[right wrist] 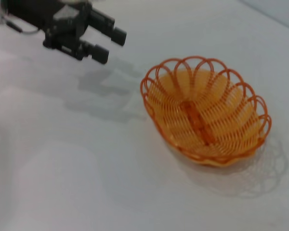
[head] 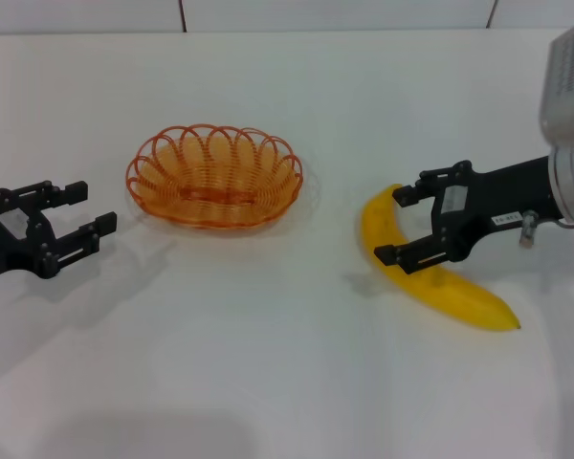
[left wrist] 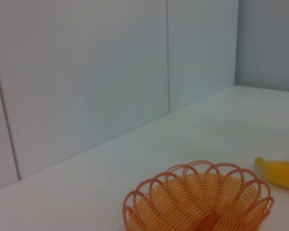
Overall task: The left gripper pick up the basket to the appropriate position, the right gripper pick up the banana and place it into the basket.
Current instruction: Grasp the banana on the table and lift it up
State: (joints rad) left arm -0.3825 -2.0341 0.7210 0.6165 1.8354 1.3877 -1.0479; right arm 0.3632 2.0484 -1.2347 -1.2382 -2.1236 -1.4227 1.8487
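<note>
On the white desk [head: 268, 363], the basket [head: 214, 176] sits at 11 o'clock and the banana [head: 430, 273] at 3. The right gripper [head: 396, 226] hovers above the banana, jaws released. The left gripper [head: 89, 207], at 9 o'clock beside the basket, has released jaws.

Plenty of bare table [head: 268, 382] here. The basket [head: 214, 176] sits alone at about 11 o'clock from center, with open surface all round it. The left gripper [head: 84, 210] sits at 9 o'clock of the basket, fingers apart, with a clear strip of table between them, so nothing blocks a straight reach to the rim. The banana [head: 430, 273] lies at 4 o'clock of the basket, well apart from it. The right gripper [head: 394, 225] hovers above the banana's upper half, fingers spread. Between banana and basket it's open table. Behind it all at 12 o'clock is a wall [left wrist: 86, 72].
</note>
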